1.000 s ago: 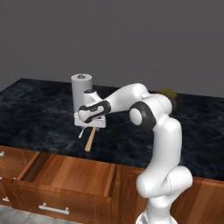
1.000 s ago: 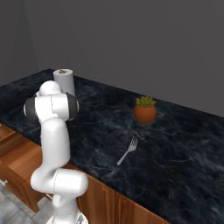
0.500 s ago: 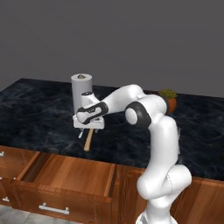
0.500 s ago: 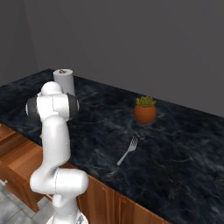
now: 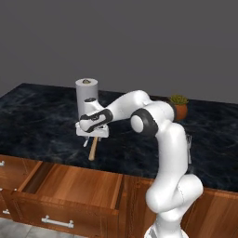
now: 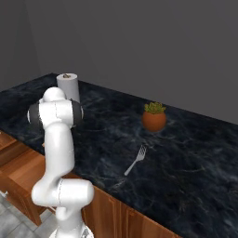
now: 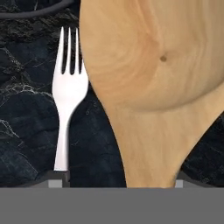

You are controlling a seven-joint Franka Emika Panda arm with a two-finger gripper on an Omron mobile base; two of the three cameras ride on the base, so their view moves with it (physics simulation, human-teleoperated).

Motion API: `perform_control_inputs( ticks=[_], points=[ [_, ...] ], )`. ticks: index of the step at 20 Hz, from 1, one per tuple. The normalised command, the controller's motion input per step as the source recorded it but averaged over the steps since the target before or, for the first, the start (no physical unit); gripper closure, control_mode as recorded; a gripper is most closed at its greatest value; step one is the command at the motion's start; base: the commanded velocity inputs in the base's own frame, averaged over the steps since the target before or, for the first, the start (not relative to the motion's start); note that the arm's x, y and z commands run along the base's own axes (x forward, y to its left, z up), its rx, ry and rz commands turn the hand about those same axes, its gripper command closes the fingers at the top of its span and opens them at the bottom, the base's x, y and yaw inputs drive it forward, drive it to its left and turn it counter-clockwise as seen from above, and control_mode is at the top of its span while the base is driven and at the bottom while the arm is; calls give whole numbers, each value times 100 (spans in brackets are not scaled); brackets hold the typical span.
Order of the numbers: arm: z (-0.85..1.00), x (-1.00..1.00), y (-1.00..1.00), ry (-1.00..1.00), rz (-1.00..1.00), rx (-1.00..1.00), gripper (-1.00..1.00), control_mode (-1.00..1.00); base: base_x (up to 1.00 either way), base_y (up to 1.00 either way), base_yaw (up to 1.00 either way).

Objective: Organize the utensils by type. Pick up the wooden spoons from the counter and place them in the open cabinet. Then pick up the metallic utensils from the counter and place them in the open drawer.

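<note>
reaching low over the front edge of the black marble desk (image 5: 42, 116), the gripper (image 5: 92, 135) hangs straight above a wooden spoon (image 5: 93, 149), whose tan handle sticks out from under the hand toward the desk edge. in the hand view the spoon's (image 7: 151, 87) broad bowl looms close between the dark fingertips (image 7: 56, 178), and a small silver fork (image 7: 67, 94) lies just beside it on its left, tines pointing away. the fingertips stand at either side of the spoon's neck, one of them over the end of the fork's handle; whether they are spread free or already pressing on the wood i cannot tell.

below the desk edge, the open drawer (image 5: 69, 190) is pulled out, its flat wooden bottom bare. behind the hand stands a white paper towel roll (image 5: 86, 90), upright. a small potted plant (image 6: 154, 117) in an orange pot sits farther along the desk, and a second fork (image 6: 135, 160) lies flat in front of it, well apart from the arm.
</note>
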Motion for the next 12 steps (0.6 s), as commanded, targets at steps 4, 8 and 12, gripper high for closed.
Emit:
perform_control_inputs(
  ticks=[4,8,12],
  points=[
    [-40,-13,-19,0,-6,0,100,-100,0,0,0],
    [-19,-8,-29,0,-3,0,100,-100,0,0,0],
    [-3,-1,-28,0,-2,2,100,-100,0,0,0]
  ],
)
